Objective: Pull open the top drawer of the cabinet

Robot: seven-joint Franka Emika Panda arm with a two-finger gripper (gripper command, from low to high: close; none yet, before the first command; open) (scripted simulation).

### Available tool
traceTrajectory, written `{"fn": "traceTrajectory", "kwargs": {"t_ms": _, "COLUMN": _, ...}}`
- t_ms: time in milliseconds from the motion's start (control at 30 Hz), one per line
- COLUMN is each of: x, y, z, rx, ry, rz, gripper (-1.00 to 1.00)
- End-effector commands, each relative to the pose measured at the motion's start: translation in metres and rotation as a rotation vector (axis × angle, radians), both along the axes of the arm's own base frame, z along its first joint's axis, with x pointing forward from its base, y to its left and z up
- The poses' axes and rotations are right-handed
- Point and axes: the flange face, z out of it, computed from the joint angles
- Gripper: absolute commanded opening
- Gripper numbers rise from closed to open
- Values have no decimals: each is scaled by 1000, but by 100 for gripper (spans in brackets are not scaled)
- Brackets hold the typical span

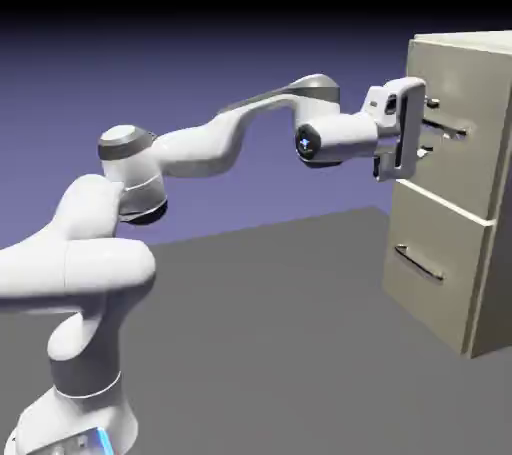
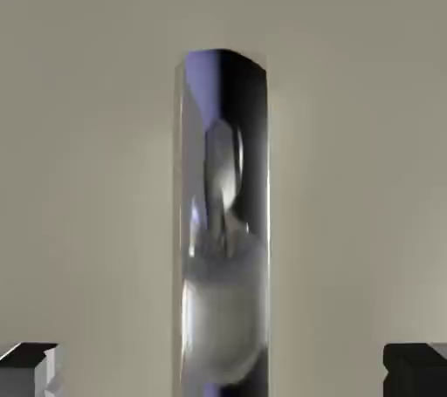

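The beige cabinet stands at the exterior view's right. Its top drawer carries a thin dark bar handle. My gripper is at that handle and open, one finger above the bar and one below. In the hand view the shiny handle runs up the middle of the beige drawer front. It lies between my two grey fingertips, which are spread far apart at the bottom corners and do not touch it. The drawer front looks about flush with the cabinet.
The lower drawer with its own bar handle sits right under the top one. My white arm stretches from the lower left across the grey table.
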Motion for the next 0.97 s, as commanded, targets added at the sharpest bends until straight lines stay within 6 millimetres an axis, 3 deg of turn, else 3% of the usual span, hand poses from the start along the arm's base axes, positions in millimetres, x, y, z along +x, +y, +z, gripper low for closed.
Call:
{"fn": "traceTrajectory", "kwargs": {"t_ms": 0, "x": 0, "y": 0, "z": 0, "rx": 0, "ry": 0, "rz": 0, "gripper": -100}}
{"fn": "traceTrajectory", "kwargs": {"t_ms": 333, "x": -100, "y": 0, "z": 0, "rx": 0, "ry": 0, "rz": 0, "gripper": -100}}
{"fn": "traceTrajectory", "kwargs": {"t_ms": 767, "x": -253, "y": 0, "z": 0, "rx": 0, "ry": 0, "rz": 0, "gripper": -100}}
{"fn": "traceTrajectory", "kwargs": {"t_ms": 800, "x": -255, "y": 0, "z": 0, "rx": 0, "ry": 0, "rz": 0, "gripper": -100}}
{"fn": "traceTrajectory", "kwargs": {"t_ms": 833, "x": -255, "y": 0, "z": 0, "rx": 0, "ry": 0, "rz": 0, "gripper": 100}}
{"fn": "traceTrajectory", "kwargs": {"t_ms": 867, "x": -255, "y": 0, "z": 0, "rx": 0, "ry": 0, "rz": 0, "gripper": 100}}
{"fn": "traceTrajectory", "kwargs": {"t_ms": 933, "x": -276, "y": 1, "z": 1, "rx": -1, "ry": 0, "rz": -1, "gripper": 100}}
